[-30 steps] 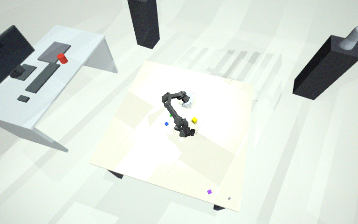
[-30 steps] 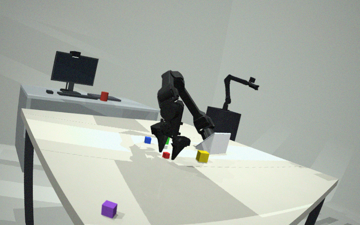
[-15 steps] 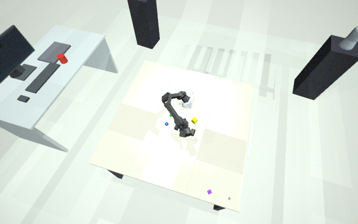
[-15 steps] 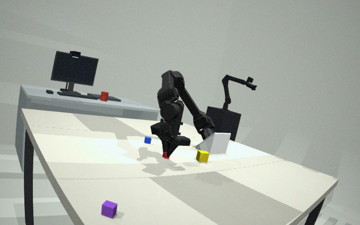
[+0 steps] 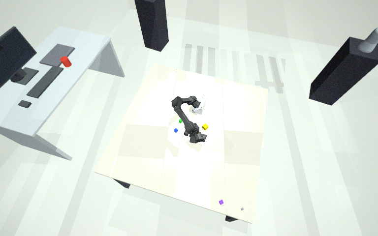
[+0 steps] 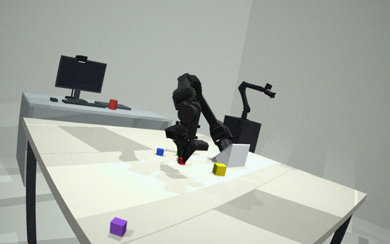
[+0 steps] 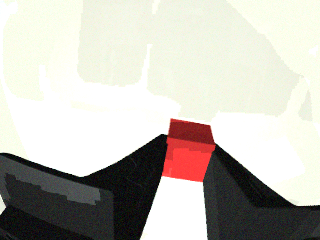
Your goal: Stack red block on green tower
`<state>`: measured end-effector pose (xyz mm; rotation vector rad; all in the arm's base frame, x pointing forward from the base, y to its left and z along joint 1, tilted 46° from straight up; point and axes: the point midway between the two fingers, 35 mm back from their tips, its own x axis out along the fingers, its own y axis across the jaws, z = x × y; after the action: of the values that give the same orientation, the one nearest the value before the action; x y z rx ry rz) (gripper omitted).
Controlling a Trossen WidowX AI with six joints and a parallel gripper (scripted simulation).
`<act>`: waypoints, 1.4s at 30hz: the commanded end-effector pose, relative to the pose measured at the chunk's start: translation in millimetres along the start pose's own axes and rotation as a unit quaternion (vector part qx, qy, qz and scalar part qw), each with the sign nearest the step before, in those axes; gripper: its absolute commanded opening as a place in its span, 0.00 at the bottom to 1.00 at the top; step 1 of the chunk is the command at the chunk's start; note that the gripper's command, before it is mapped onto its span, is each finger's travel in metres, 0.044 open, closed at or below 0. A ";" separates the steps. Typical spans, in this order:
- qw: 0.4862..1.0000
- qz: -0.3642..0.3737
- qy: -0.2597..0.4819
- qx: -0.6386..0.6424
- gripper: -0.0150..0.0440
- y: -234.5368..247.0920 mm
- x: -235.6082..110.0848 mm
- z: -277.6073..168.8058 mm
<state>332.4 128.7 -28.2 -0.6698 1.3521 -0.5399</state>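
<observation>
The red block (image 6: 181, 161) (image 7: 186, 161) is between the two black fingertips, which touch its sides. My gripper (image 6: 182, 160) (image 7: 186, 146) is shut on it and holds it a little above the table. In the top view the arm hides the fingertips and the red block. The green tower (image 5: 180, 121) (image 6: 177, 153) stands beyond the gripper in the exterior view, where only a thin green edge shows behind the finger. Its lower part cannot be made out. The tower is out of the wrist view.
A blue block (image 5: 175, 130) (image 6: 160, 151) lies near the green tower. A larger yellow block (image 5: 204, 127) (image 6: 219, 169) and a pale wedge-shaped stand (image 6: 239, 155) are on the other side of the gripper. A purple block (image 5: 221, 202) (image 6: 118, 226) and a small grey cube (image 5: 242, 209) lie near a table corner.
</observation>
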 end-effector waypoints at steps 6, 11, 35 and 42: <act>1.000 0.006 -0.002 0.004 0.25 0.6 -46.2 0.8; 1.000 0.006 -0.002 0.004 0.25 0.5 -68.6 0.7; 1.000 0.008 -0.004 -0.001 0.25 -48.2 -101.2 -14.0; 1.000 0.009 -0.006 -0.004 0.25 -78.3 -105.0 -27.6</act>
<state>296.9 152.7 89.3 -0.6543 1.3508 -0.5186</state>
